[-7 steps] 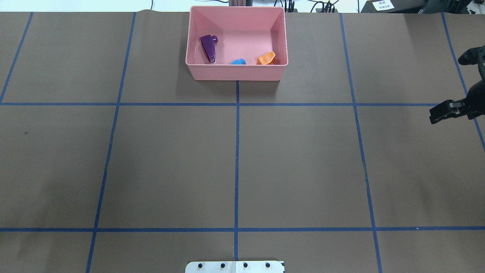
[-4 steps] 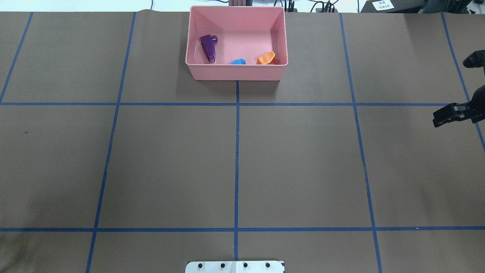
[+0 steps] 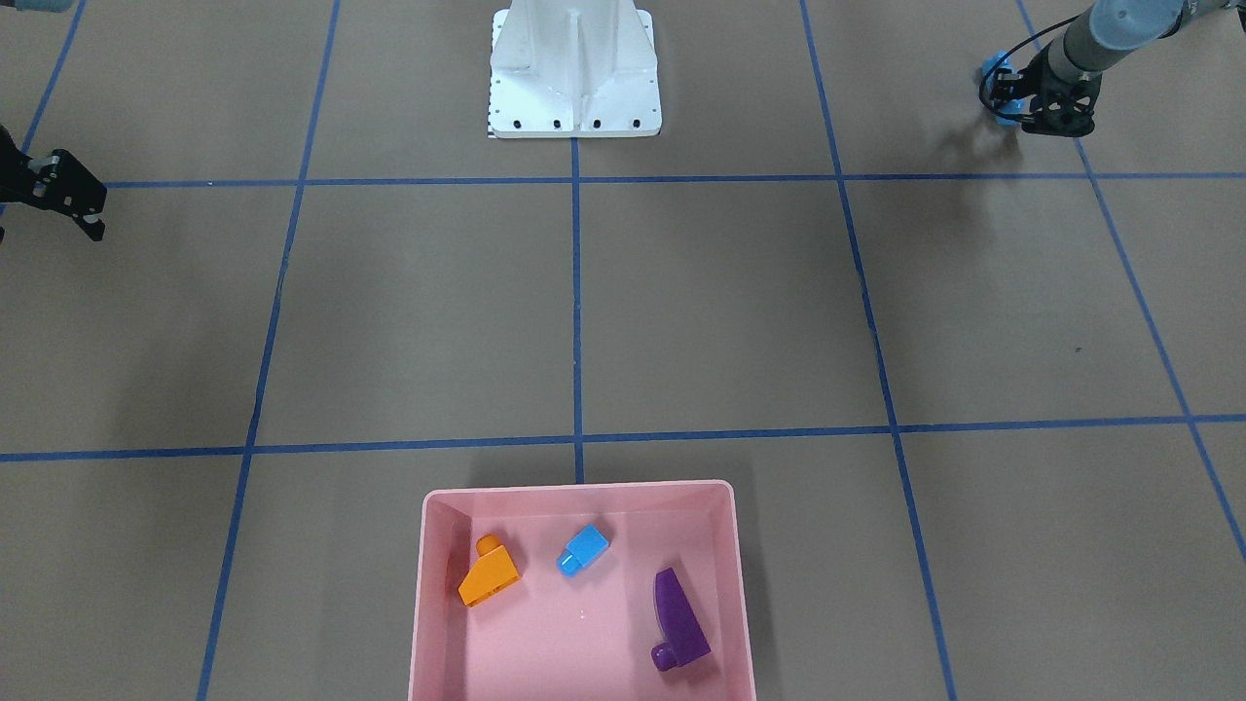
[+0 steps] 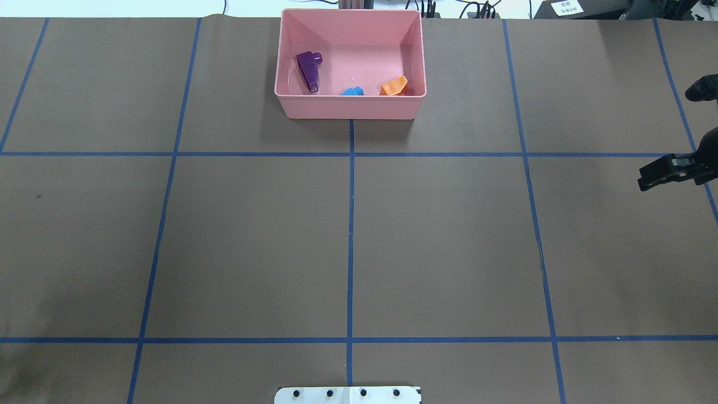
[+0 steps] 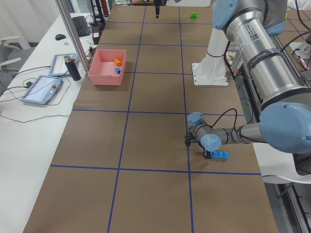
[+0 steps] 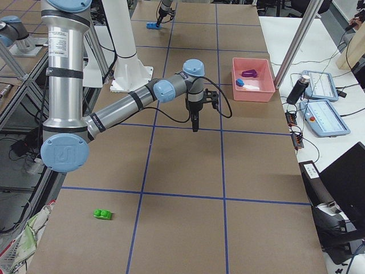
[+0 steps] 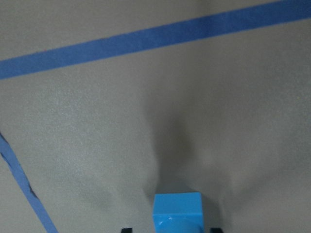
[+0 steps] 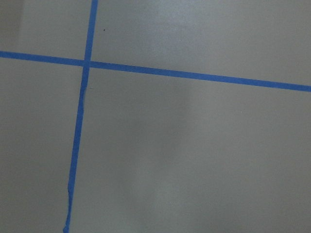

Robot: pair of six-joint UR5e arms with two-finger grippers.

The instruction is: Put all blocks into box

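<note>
The left gripper (image 5: pixel 208 154) stands low at the brown paper-covered table (image 4: pixel 449 252). Its jaws are parted a little wider than the long light-blue four-stud plastic brick (image 7: pixel 177 211), which lies between them with a sliver of gap on each side, so nothing is clamped yet; this looks like the moment just before the grasp. To do it well, the jaws should close squarely on the brick's smooth side faces so it cannot twist, then lift it straight up before the long carry to the shallow pink plastic box (image 3: pixel 574 487), well apart across the table. That box already holds the orange sloped brick (image 3: pixel 490 574), the small light-blue single-stud brick (image 3: pixel 582 550) and the purple sloped brick (image 3: pixel 678 608), so the release belongs low over bare floor. The right gripper (image 4: pixel 653 175) hangs above the paper with nothing in it; its jaws stand fully open. The green rectangular brick (image 6: pixel 103 214) lies alone near the table's end on the robot's right
</note>
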